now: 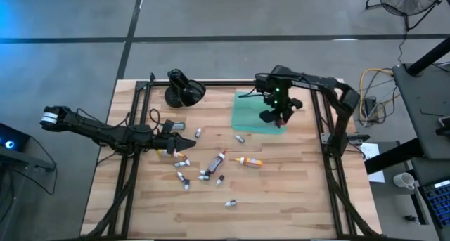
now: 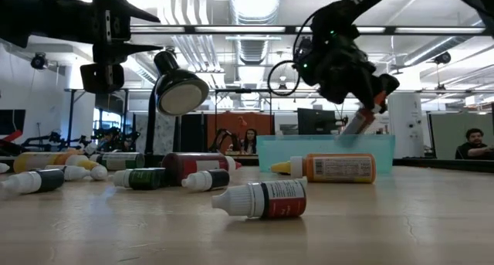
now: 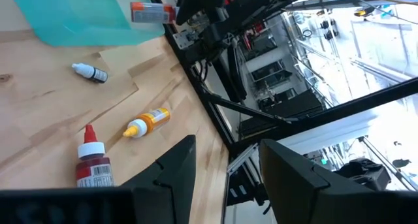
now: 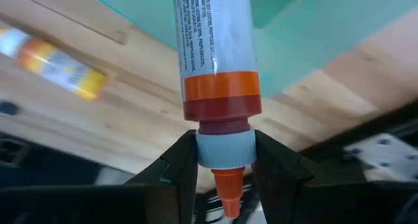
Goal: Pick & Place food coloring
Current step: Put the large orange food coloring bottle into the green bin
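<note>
Several small food coloring bottles lie on their sides on the wooden table: a red one (image 1: 220, 159), an orange one (image 1: 249, 161) and small white-capped ones (image 1: 184, 179). My right gripper (image 1: 279, 116) is over the teal tray (image 1: 252, 113), shut on one bottle (image 4: 212, 48) with a white label and orange and red bands. My left gripper (image 1: 184, 143) is open and raised above the left cluster of bottles (image 2: 139, 176), touching nothing; its fingers frame the bottom of the left wrist view (image 3: 225, 178). My right gripper pinches the bottle's white cap collar (image 4: 224, 149) between its two fingers, just behind the orange nozzle tip (image 4: 228, 191). The fingers slant down from above, with the bottle's body continuing past them. The bottle (image 2: 359, 122) hangs tilted over the tray (image 2: 324, 153); whether its lower end touches the tray I cannot tell.
A glossy black rounded object (image 1: 184, 90) stands near the far edge, left of the tray. Black frame rails run along the table's left (image 1: 133, 128) and right (image 1: 327, 128) sides. Bare wood lies toward the near edge (image 1: 281, 206). People sit in the room behind (image 2: 472, 141).
</note>
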Robot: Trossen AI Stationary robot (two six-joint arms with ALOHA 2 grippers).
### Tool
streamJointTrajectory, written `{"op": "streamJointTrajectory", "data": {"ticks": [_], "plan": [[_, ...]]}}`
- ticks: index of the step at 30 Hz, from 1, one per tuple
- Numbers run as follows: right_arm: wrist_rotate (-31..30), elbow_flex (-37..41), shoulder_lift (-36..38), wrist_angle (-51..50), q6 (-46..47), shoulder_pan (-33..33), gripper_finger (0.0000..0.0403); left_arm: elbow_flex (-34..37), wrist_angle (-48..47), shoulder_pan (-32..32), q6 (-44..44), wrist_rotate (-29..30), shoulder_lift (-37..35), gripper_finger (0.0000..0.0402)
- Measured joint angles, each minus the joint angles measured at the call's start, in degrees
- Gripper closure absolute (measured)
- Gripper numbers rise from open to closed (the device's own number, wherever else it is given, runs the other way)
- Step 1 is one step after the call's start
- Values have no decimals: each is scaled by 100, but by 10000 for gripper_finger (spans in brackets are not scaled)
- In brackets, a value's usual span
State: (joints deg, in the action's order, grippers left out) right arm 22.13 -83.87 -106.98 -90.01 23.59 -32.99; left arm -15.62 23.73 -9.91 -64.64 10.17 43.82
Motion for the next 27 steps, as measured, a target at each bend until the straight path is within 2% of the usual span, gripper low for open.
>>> {"op": "streamJointTrajectory", "data": {"ticks": [8,13,27], "plan": [[298,-254,-395,1,537,-62,281,0,-2,2,5,26,1,262],[790,-210,-445,-1,808,-163,273,0,-3,2,8,35,-1,261],[857,235,-445,-1,1866,-453,272,0,-31,-15,20,-24,0,261]]}}
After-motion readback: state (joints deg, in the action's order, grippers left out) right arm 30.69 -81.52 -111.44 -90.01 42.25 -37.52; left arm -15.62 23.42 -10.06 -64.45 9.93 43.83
